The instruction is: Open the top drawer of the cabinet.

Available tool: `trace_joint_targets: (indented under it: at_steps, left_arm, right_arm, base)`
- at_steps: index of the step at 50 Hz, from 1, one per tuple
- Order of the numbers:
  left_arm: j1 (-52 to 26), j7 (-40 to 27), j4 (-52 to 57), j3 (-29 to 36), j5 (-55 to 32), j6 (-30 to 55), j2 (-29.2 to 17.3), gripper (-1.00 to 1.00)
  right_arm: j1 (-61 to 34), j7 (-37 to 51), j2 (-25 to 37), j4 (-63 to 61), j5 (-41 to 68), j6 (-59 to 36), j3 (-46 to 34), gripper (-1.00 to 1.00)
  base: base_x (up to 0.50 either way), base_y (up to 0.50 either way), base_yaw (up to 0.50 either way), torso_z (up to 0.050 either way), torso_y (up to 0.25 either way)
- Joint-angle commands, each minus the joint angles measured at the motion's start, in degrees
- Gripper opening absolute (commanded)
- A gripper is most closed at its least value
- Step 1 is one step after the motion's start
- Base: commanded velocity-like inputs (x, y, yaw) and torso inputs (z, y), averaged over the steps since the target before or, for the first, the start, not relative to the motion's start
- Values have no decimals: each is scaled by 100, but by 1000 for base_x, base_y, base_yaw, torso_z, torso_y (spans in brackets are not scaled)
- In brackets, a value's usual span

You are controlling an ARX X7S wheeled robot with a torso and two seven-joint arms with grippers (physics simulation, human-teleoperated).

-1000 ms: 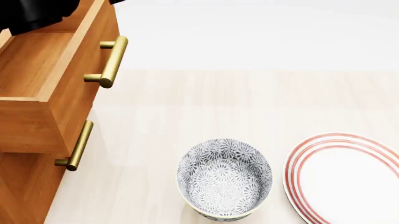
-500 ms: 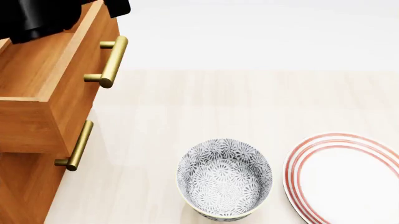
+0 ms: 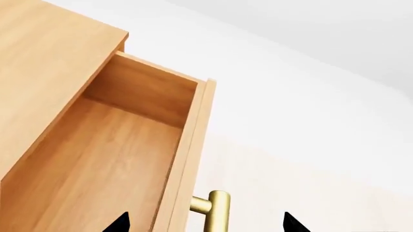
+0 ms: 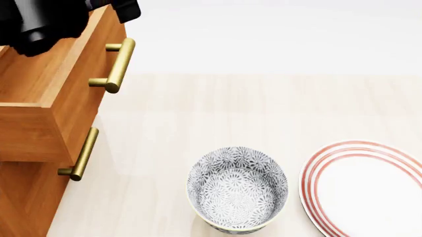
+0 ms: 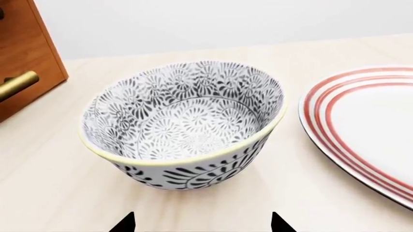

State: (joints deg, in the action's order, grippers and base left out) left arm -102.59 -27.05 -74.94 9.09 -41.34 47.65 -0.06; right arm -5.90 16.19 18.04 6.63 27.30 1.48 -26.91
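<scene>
The cabinet point(image 4: 20, 197) stands at the left of the head view. Its top drawer point(image 4: 39, 74) is pulled out, with the bare wood inside showing in the left wrist view point(image 3: 110, 159). The brass bar handle point(image 4: 118, 64) is on the drawer's front. My left gripper point(image 4: 79, 15) hangs above the drawer's far end. In its wrist view the left gripper point(image 3: 206, 224) is open, its tips either side of the drawer front and the handle point(image 3: 218, 212), holding nothing. My right gripper point(image 5: 201, 224) is open and empty, low over the table before a patterned bowl point(image 5: 184, 121).
The lower drawer's brass handle point(image 4: 82, 154) sits under the open drawer and also shows in the right wrist view point(image 5: 16, 84). The patterned bowl point(image 4: 237, 190) and a red-ringed white plate point(image 4: 366, 187) stand on the pale wood table point(image 4: 231, 108).
The left gripper has come a little further down into the head view above the drawer. The drawer, bowl and plate have not moved.
</scene>
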Motion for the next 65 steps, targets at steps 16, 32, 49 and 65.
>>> trace_joint_targets:
  at_steps: [16,32,49,65]
  left_arm:
    - [180,-66,-2,-1059,549,145,2,100]
    - [272,-125,-2,-1150,433,195,2,100]
    - [382,-178,-2,-602,-293,154,4,100]
    - [314,-179,-1,1540,-2574,-95,4,100]
  right_arm:
    - [-26,-22,2,61,10,38,-43,100]
    - [-11,5,30,-11,35,5,-68,100]
    - [-13,47,46,-26,31,28,-69,100]
    - [-28,21,30,71,25,122,-74,100]
  base:
    - [0,0,0,0,0]
    - [0,0,0,0,0]
    - [0,0,0,0,0]
    - [0,0,0,0,0]
